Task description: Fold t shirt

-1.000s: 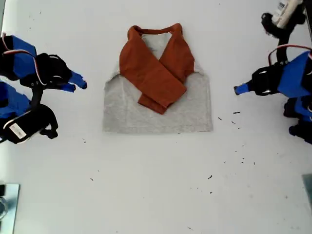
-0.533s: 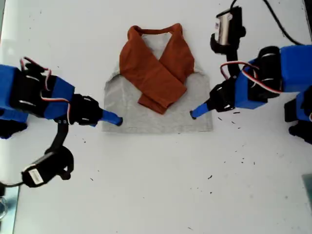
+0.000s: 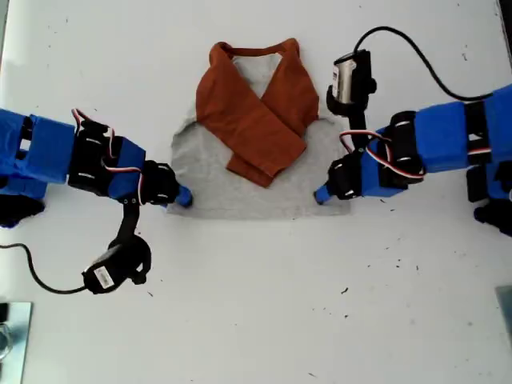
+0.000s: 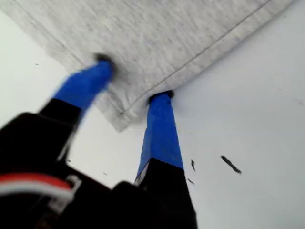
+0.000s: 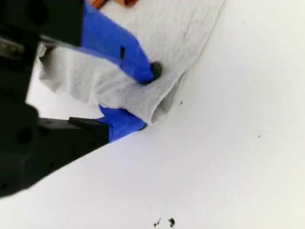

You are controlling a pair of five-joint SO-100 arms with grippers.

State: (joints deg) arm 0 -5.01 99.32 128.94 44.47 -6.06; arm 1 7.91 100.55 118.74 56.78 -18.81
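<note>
On the white tabletop (image 3: 256,320), my second tool (image 3: 184,197) pinches the t shirt (image 3: 248,196) at its hem corner on the exterior view's left. My first tool (image 3: 321,194) straddles the opposite corner, jaws apart. Beyond, the rust sleeves (image 3: 256,128) lie crossed on the grey body.

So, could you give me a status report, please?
My first gripper open astride one corner of the t shirt; my second gripper pinching another; nothing obstructing.
</note>
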